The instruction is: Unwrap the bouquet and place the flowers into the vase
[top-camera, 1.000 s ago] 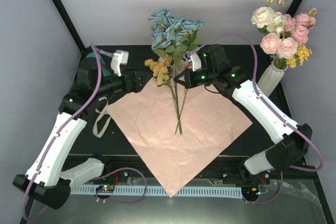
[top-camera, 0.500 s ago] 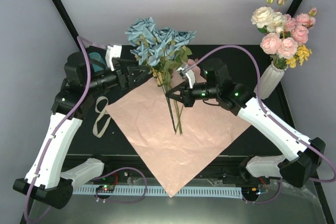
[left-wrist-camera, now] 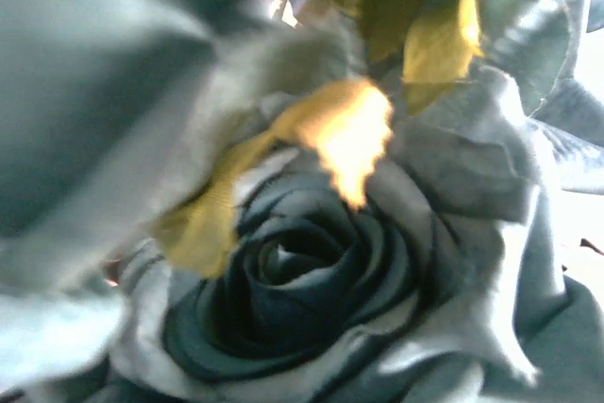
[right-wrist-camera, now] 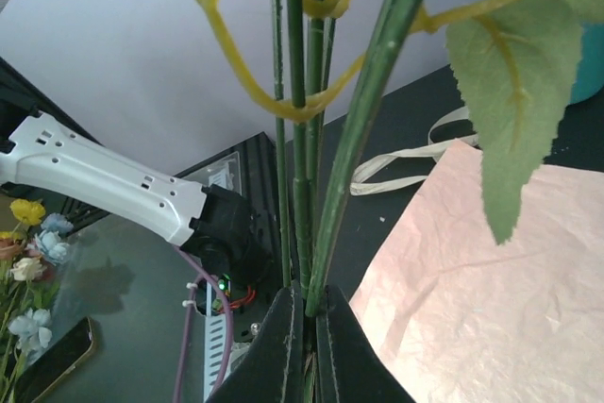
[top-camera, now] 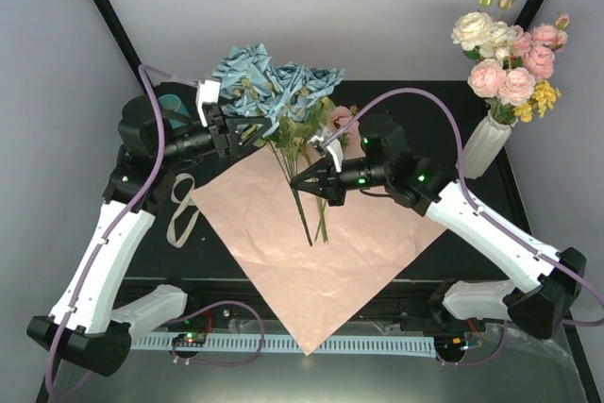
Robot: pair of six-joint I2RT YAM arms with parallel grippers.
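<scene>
Flowers (top-camera: 283,92), unwrapped, shown from three cameras. Top view: the bunch leans up and to the left over the flat pink paper (top-camera: 321,271), with the blue heads at the far side and the green stems (top-camera: 304,212) ending low over the middle of the sheet; whether the ends touch it cannot be told. The right gripper (top-camera: 297,177) is clamped on the stems about midway along. The left gripper (top-camera: 247,129) reaches into the blue heads from the left; its jaws stand apart. The teal vase (top-camera: 173,104) stands at the far left of the black table (top-camera: 226,257), partly hidden behind the left arm and well apart from the stems. A beige ribbon (top-camera: 181,209) lies loose on the table just left of the paper. A white vase (top-camera: 484,143) of pink and cream roses stands at the far right. Left wrist view: a blue rose (left-wrist-camera: 302,271) fills the frame, with blurred yellowish leaves (left-wrist-camera: 349,129) above it; this gripper's own tips are hidden. Right wrist view: two dark fingers (right-wrist-camera: 283,346) meet at the bottom edge, pinching several stems that rise upright from them, with paper and ribbon on the table behind.
</scene>
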